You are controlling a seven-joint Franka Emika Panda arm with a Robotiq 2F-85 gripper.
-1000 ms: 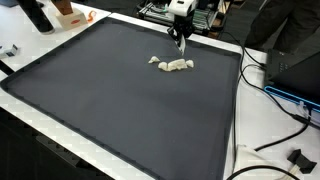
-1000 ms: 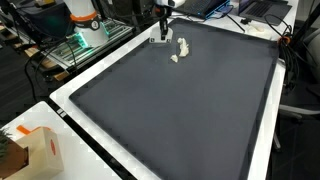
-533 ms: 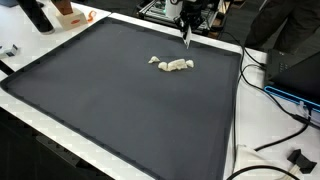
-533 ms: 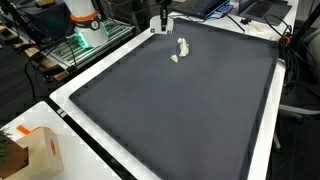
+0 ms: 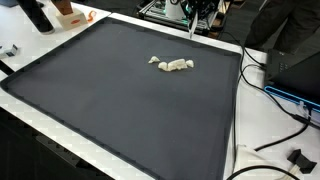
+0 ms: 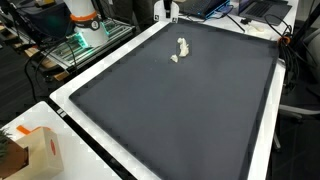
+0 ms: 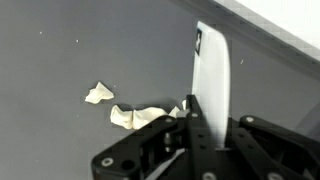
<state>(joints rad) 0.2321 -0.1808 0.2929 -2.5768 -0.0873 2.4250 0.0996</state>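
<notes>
Strip of white material [image 7: 210, 70] stands upright in the wrist view, pinched at its lower end between the closed fingers of the gripper [image 7: 192, 108]. In both exterior views the gripper [image 5: 191, 22] [image 6: 164, 10] hangs high over the far edge of the black mat [image 5: 120, 105], and the strip shows clearly in one of them. Below it, a cluster of cream scraps [image 5: 172, 64] [image 6: 181, 48] [image 7: 138, 116] lies on the mat, apart from the strip. Out wide, cables [image 5: 285, 105] trail beside the mat, and an orange-and-white box [image 6: 35, 150] sits at the near corner.
</notes>
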